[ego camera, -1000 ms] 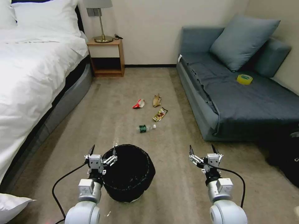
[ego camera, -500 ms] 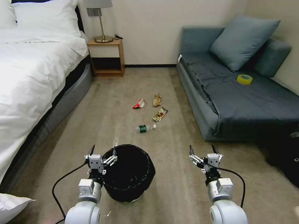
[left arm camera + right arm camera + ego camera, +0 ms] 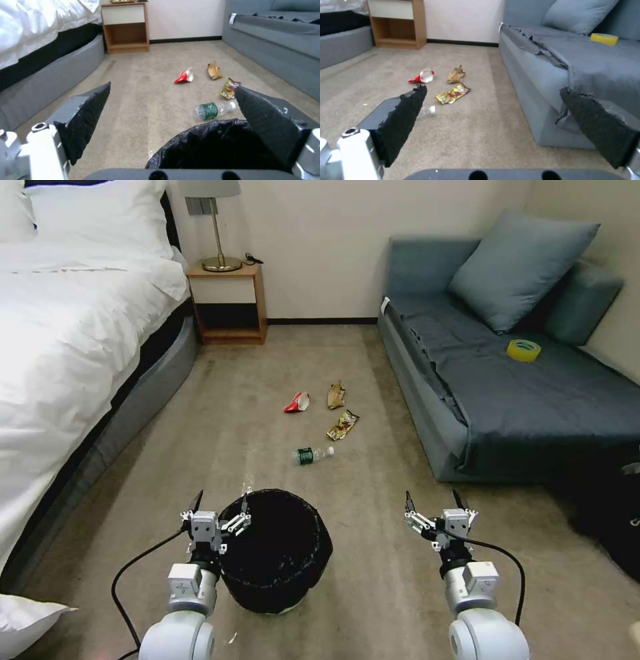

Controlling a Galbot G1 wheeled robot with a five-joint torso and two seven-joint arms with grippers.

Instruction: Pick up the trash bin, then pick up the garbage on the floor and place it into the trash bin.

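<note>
The trash bin [image 3: 277, 553] is lined with crinkled black plastic film with a faint sheen. The bottle [image 3: 313, 454] is clear, glossy plastic with a green label. The gold-brown snack wrapper [image 3: 343, 425] looks like shiny foil. The carpet [image 3: 267, 380] is short, matt beige pile. The left gripper [image 3: 219, 503] has silvery metal links, and its jaws carry rough, matt black pads. The sofa [image 3: 533, 400] wears matt grey-blue cloth, the nightstand [image 3: 230, 303] smooth wood.

Even soft light, faint shadows, sharp
</note>
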